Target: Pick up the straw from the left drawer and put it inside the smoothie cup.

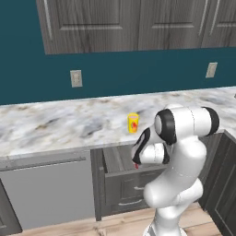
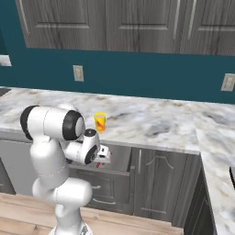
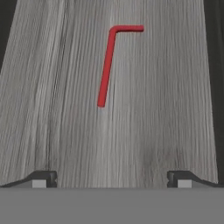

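End effector spread wide and empty, poised above the left drawer; the straw lies flat on its floor. It's the reach: descend, straddle the shaft, then clamp. Smoothie cup waits on the worktop.

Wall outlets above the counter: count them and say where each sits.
2. One outlet is on the teal wall, left of the smoothie cup. A second outlet is far to the cup's right. Others may lie outside the frames.
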{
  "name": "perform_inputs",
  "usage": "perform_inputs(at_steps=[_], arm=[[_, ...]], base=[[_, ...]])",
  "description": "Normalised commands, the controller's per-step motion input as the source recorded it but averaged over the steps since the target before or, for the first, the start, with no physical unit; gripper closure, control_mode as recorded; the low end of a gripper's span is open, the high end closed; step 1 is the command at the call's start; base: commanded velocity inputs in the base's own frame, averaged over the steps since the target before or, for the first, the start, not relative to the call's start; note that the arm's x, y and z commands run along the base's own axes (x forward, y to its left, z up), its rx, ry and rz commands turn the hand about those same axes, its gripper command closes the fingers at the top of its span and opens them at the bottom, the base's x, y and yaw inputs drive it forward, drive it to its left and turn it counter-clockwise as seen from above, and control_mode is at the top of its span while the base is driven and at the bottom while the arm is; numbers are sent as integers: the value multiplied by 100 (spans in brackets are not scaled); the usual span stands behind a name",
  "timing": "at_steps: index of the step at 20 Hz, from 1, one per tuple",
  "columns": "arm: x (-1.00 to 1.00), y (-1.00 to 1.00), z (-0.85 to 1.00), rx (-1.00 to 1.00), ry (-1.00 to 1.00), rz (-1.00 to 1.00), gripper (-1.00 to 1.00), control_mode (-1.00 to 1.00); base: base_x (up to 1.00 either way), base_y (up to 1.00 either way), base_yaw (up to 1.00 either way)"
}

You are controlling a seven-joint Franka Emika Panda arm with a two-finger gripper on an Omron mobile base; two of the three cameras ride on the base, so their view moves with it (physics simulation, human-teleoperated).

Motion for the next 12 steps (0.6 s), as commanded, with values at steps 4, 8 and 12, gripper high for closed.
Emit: perform_inputs(at_steps=[4, 8, 12], arm=[[28, 0, -38, 0, 1, 0, -100, -100], [19, 0, -18, 0, 12, 0, -100, -100], [1, 0, -24, 0, 12, 0, -100, -100]], base=[[0, 0, 0], [0, 0, 0], [0, 0, 0]])
